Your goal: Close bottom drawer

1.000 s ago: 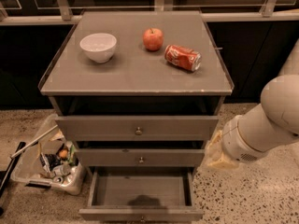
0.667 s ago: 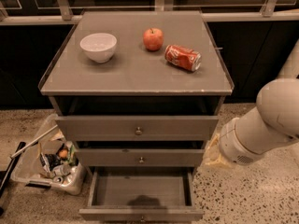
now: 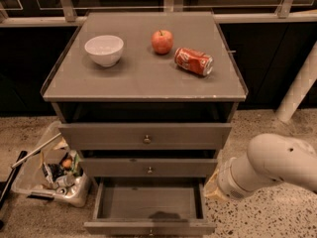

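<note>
While the bottom drawer (image 3: 148, 205) stands pulled well out at the foot of the cabinet (image 3: 143, 83), my gripper (image 3: 214, 186) hangs just beside its right wall, toward the back end (whether it is open or closed, or holds anything, I cannot tell). The front panel (image 3: 148, 227) runs left to right and lies left of me, nearer the camera. I judge the push must meet that panel and drive it toward the cabinet.
</note>
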`<state>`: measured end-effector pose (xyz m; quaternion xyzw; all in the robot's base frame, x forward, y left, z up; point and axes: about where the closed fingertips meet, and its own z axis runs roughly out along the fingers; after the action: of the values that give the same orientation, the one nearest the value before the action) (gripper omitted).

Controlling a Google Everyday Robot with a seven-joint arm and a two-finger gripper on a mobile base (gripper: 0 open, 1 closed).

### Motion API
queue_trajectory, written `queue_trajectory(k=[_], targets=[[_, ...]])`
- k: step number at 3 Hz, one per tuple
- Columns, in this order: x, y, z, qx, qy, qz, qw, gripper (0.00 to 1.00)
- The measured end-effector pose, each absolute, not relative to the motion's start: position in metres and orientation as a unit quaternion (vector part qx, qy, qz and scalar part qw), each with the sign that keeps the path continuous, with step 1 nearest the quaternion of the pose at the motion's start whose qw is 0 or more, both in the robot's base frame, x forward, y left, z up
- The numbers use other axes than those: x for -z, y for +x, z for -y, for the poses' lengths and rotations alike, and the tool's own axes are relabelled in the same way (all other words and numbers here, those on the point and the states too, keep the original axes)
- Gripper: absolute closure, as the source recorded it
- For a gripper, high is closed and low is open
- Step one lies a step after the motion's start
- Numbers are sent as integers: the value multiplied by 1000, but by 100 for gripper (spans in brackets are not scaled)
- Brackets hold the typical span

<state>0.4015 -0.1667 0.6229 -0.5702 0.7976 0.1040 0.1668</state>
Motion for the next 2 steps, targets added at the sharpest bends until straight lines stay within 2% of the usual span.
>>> queue_trajectory(k=[1,2], targets=[[-564,404,163,-129,-534,-811,201,100],[-493,408,159,-160,-519,-816,199,100]])
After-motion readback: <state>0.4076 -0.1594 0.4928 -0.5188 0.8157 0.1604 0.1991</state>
